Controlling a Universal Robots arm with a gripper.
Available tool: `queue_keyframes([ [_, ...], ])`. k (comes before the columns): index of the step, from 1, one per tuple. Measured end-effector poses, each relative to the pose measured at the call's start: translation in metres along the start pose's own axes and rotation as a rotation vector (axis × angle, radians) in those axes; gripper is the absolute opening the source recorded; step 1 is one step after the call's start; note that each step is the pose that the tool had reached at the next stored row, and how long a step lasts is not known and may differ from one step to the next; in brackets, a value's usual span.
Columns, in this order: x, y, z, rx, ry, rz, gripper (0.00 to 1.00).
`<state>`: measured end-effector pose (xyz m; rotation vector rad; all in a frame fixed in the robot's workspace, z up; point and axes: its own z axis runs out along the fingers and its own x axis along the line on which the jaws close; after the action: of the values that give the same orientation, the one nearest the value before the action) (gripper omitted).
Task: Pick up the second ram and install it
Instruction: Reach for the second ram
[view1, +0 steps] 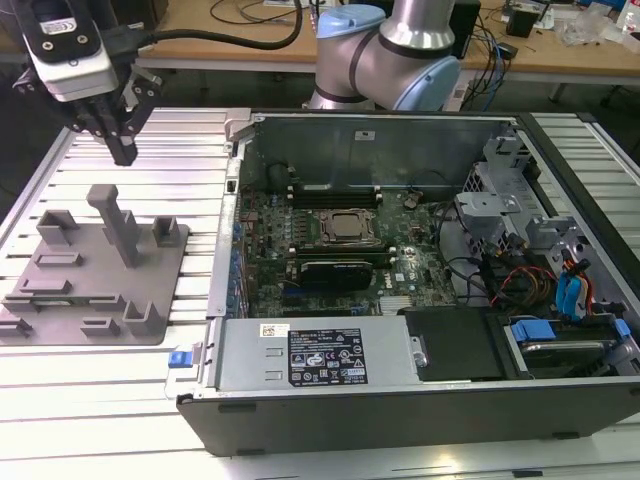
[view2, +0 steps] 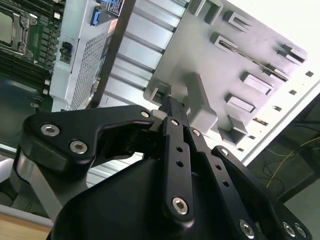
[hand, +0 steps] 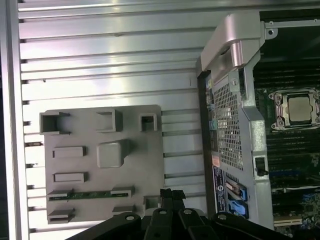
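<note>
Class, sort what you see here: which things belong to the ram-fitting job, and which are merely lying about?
Job:
second ram, standing in the grey tray
pincer, near that tray
motherboard

Lying about:
power supply
red wires inside the case

There is one gripper (view1: 122, 150) and, beneath it, one grey tray (view1: 170, 275) bearing one tall post (view1: 120, 225) and one ram stick (hand: 90, 195) (thin and green, standing on edge). Off to the gripper's side, one open computer case (view1: 380, 150) holds one motherboard (view1: 425, 225) with one silver processor (view1: 348, 226). One arm (view1: 400, 60) carries the gripper.
</note>
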<state>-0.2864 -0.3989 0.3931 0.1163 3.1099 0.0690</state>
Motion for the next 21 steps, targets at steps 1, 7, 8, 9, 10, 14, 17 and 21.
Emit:
queue_keyframes([
  [1, 0.0020, -0.0002, -0.0001, 0.0000, 0.0000, 0.000, 0.08],
  [7, 0.0187, -0.0014, -0.0005, -0.0001, -0.0008, 0.000, 0.08],
  [8, 0.0207, -0.0015, -0.0005, 0.0000, -0.0010, 0.000, 0.08],
  [9, 0.0230, -0.0017, -0.0005, 0.0000, -0.0011, 0.000, 0.08],
  [10, 0.0272, -0.0020, -0.0005, 0.0000, -0.0013, 0.000, 0.08],
  [14, 0.0372, -0.0028, -0.0006, -0.0001, -0.0016, 0.000, 0.08],
  [17, 0.0481, -0.0036, -0.0007, -0.0001, -0.0019, 0.000, 0.08],
  [21, 0.0648, -0.0050, -0.0005, -0.0002, -0.0024, 0.000, 0.08],
])
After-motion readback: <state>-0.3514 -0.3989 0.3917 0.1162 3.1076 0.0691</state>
